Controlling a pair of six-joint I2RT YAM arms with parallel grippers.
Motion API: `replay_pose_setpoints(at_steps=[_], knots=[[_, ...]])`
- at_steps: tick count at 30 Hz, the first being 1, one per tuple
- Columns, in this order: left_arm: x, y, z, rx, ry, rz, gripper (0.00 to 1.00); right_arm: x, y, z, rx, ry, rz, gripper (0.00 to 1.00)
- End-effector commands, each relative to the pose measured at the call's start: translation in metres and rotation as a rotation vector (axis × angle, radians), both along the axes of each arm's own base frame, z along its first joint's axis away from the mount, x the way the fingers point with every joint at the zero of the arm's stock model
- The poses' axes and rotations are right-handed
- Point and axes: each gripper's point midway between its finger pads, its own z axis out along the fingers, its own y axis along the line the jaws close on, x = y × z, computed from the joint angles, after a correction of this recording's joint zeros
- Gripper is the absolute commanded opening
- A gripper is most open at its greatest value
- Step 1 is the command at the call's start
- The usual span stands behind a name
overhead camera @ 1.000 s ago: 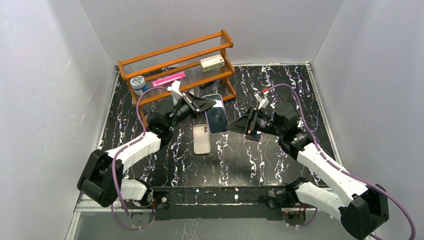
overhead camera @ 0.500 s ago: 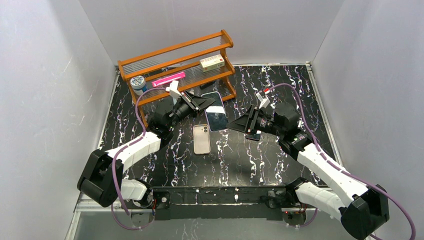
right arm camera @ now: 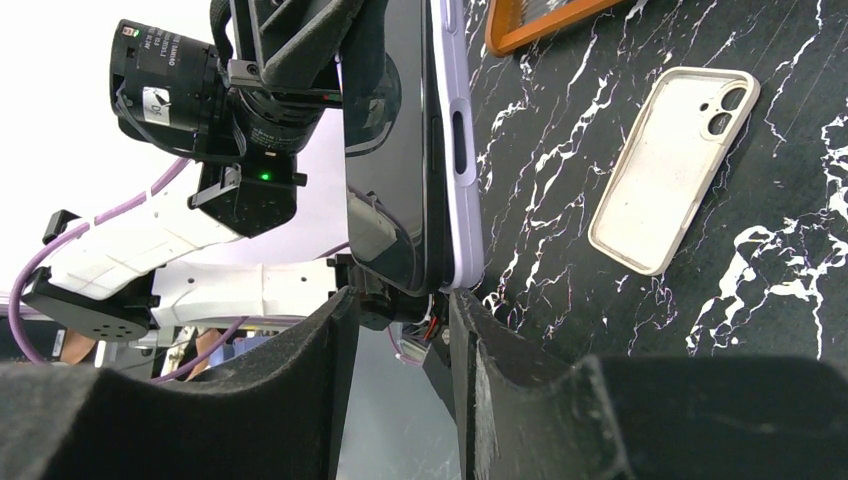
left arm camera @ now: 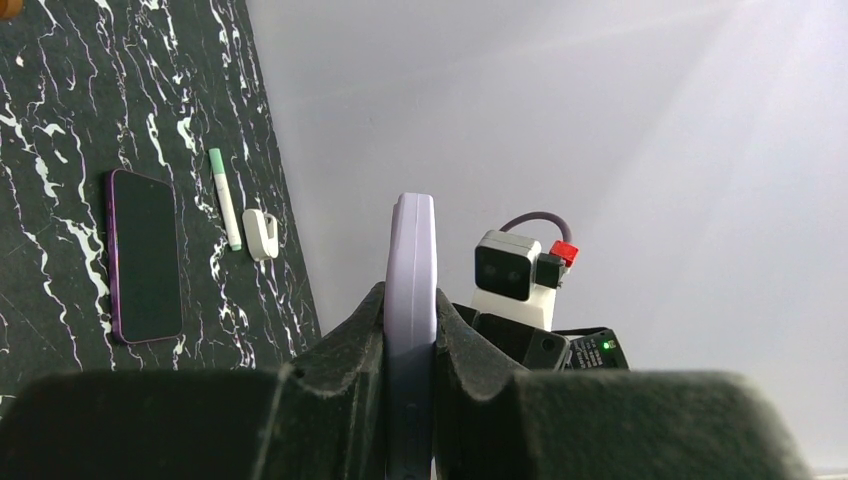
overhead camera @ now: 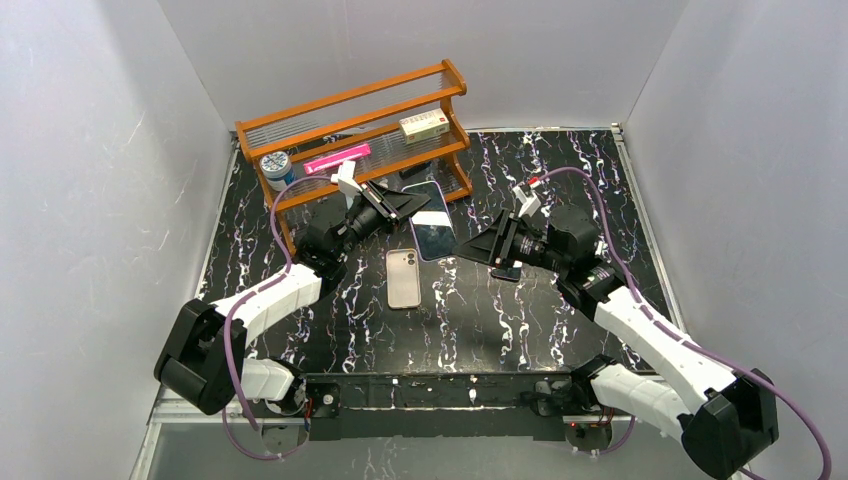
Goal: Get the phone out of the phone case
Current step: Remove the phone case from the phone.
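Observation:
The phone [overhead camera: 432,222], dark screen up, sits in its lavender phone case [right arm camera: 462,130] and hangs tilted above the table's middle. My left gripper [overhead camera: 410,205] is shut on its far end. In the left wrist view the case [left arm camera: 410,260] stands edge-on, pinched between both fingers [left arm camera: 365,330]. My right gripper [right arm camera: 400,320] is open at the phone's near end. One fingertip [right arm camera: 462,320] is just under the case's edge, the other [right arm camera: 340,325] is off the screen side. The phone's dark glass [right arm camera: 400,150] shows slightly proud of the case rim.
An empty beige case [overhead camera: 403,278] lies on the black marble table [overhead camera: 500,330] below the held phone. A second dark phone [left arm camera: 145,255] lies under my right arm, with a green marker [left arm camera: 225,200] beside it. An orange rack [overhead camera: 350,100] holding small items stands behind.
The left gripper has lifted the cased phone slightly toward the rack. The right gripper has edged along with it, and its jaws stand a touch wider.

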Motion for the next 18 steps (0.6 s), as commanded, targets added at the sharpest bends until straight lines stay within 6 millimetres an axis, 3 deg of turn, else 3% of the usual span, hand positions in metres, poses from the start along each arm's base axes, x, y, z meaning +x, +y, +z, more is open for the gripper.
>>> replay_pose_setpoints(at_steps=[1, 18], knots=[[-0.011, 0.004, 0.047, -0.086, -0.116, -0.008, 0.0, 0.005, 0.006, 0.033, 0.067, -0.071, 0.021, 0.46], [-0.026, -0.01, 0.045, -0.078, -0.121, -0.063, 0.0, 0.008, 0.016, 0.055, 0.168, -0.087, 0.058, 0.42]])
